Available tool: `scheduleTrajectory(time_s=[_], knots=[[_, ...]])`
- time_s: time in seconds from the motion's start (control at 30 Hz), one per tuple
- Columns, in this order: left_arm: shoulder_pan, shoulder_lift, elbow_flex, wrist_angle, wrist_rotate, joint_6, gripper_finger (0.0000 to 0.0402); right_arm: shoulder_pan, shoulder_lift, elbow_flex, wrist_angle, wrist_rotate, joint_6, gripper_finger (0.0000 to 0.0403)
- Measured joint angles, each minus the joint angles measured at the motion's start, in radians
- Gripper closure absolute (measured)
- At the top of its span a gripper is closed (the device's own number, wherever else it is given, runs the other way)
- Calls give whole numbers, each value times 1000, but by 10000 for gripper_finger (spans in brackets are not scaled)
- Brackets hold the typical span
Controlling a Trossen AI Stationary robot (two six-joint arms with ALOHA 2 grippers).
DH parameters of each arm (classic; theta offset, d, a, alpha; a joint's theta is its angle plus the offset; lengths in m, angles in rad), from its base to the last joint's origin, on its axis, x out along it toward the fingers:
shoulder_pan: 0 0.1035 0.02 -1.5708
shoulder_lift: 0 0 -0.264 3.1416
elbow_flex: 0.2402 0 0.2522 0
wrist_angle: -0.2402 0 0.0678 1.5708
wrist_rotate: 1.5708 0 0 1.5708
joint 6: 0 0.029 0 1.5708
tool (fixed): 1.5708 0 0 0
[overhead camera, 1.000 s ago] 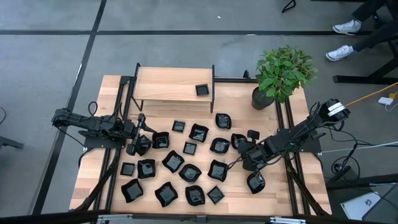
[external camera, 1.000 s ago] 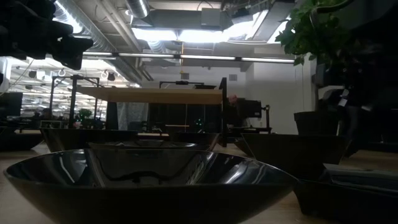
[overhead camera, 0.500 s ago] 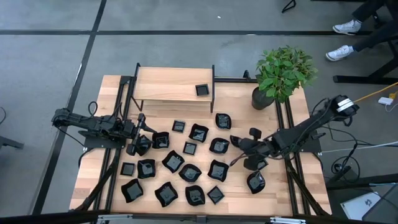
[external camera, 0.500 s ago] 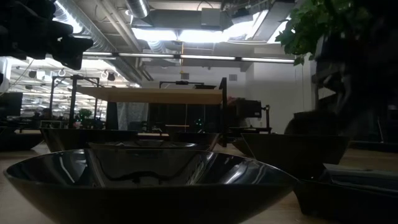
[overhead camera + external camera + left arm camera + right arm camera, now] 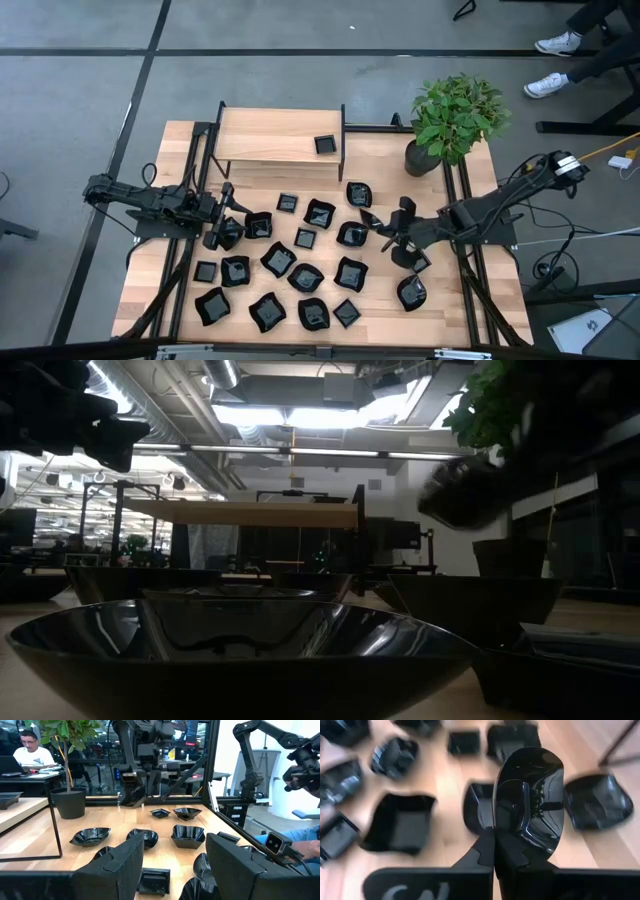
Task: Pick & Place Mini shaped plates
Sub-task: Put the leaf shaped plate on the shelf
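Several glossy black mini plates [image 5: 305, 277] lie rim up on the wooden table, and one square plate [image 5: 325, 145] sits on the raised shelf. My right gripper [image 5: 385, 232] hangs over the table's right middle, shut on an oval plate [image 5: 530, 795]. In the low view it shows as a dark raised shape [image 5: 468, 490]. My left gripper [image 5: 222, 232] hangs well above the table's left, half open. Its fingers are above the plates with nothing between them. My right gripper pinches the oval plate by the near end of its rim [image 5: 496, 837] between its two fingers. The plate stands on edge beyond the fingertips, lifted clear of the table, with its glossy hollow face [image 5: 535, 780] turned to the wrist camera.
A potted plant [image 5: 452, 118] stands at the far right corner. The wooden shelf [image 5: 280, 135] on black posts spans the far middle. Plates crowd the middle and near part of the table. Bare wood [image 5: 455, 300] shows along the right near side. People sit beyond the table [image 5: 32, 752].
My right gripper has risen and moved toward the table's left and far edge, carrying the oval plate up off the table. In the low view it has climbed from behind the near plates to well above them. The left arm has kept still.
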Motion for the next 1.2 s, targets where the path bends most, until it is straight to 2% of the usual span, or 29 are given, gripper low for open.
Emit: scheduleTrajectory(time_s=[0.47, 0.63, 0.97, 1.2], knots=[[0, 0, 0, 0, 0, 0, 194, -155, 1, 0, 374, -189, -356, 401], [0, 0, 0, 0, 0, 0, 194, -203, 1, 0, 409, -248, -382, 402], [0, 0, 0, 0, 0, 0, 194, -242, 15, 0, 491, -251, -425, 401], [0, 0, 0, 0, 0, 0, 194, -271, 157, 118, 508, -274, -493, 400]])
